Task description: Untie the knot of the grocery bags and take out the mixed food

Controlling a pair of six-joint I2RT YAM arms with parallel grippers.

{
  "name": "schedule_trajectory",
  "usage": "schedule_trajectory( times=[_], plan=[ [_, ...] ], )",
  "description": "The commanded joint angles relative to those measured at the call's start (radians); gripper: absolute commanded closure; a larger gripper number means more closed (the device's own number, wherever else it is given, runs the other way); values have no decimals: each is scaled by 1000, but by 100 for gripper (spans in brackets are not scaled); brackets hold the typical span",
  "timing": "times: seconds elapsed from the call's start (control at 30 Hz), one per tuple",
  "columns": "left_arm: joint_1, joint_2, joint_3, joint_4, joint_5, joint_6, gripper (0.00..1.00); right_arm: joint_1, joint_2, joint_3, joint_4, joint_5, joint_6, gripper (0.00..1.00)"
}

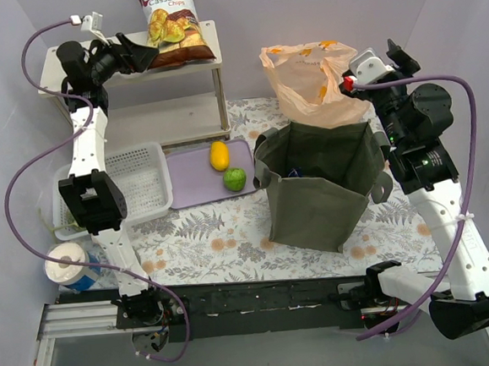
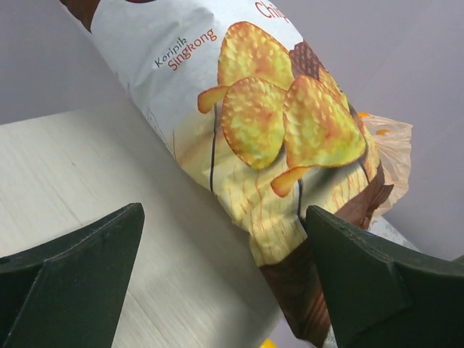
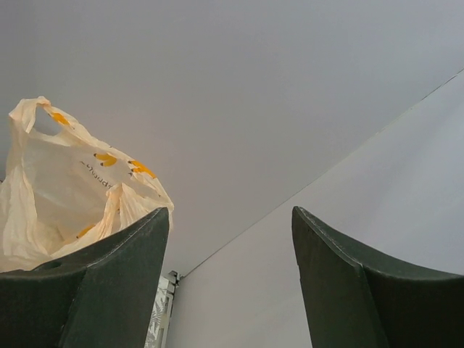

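Near left corner: a white round container (image 1: pixel 67 266) sits beside the left arm, on the flowered surface (image 1: pixel 223 235).
Near middle: an olive-green tote (image 1: pixel 322 202) stands upright on the surface, its mouth open.
Left of the tote: a white basket (image 1: pixel 143 184) lies just beside a lilac tray (image 1: pixel 195 180).
On the tray: a yellow fruit (image 1: pixel 219 155) and a green fruit (image 1: pixel 234 179) lie close together at its right end.
Plastic bag: the peach-orange plastic bag (image 1: pixel 308 80) lies slumped behind the tote, against the back wall (image 1: pixel 315 8).
Right fingers: the right fingers (image 1: pixel 400 55) hang just right of the plastic bag and above the tote's far right corner.
Right fingers, state: in the wrist view they (image 3: pixel 101 290) are spread wide with nothing between them. The plastic bag (image 3: pixel 65 188) shows beyond the left one, off to the side of the gap, not inside it.
Back left: a pale two-level shelf (image 1: pixel 74 65) stands behind the basket.
Chips bag: the chips bag (image 1: pixel 173 23) stands upright on the shelf's top board, leaning toward the wall.
Left fingers: the left fingers (image 1: pixel 137 51) reach in over the top board, at the bag's lower left.
Left fingers, state: released and wide apart (image 2: pixel 80 283). The chips bag (image 2: pixel 275 123) rises in the gap, its lower corner close by the right finger; whether they touch I cannot tell.
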Motion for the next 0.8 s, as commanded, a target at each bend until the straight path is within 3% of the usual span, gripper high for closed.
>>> schedule_trajectory(
  times=[0.0, 0.13, 0.37, 0.47, 0.6, 0.77],
  plan=[
    [11, -141, -108, 9, 12, 17, 6, -9, -29, -13, 10, -18, 36, 25],
    [0, -216, -201, 132, 28, -3, 4, -11, -36, -18, -10, -38, 45, 25],
    [-38, -201, -167, 6, 46, 114, 5, -14, -49, -50, -10, -50, 45, 25],
    [-46, -153, -133, -37, 52, 89, 15, -16, -57, -62, -11, -52, 44, 25],
    [-46, -110, -85, -37, 46, 22, 42, -20, -66, -69, -16, -52, 39, 25],
    [-37, -119, -87, -37, 115, 8, 64, -29, -86, -78, -28, -50, 36, 25]
  ],
)
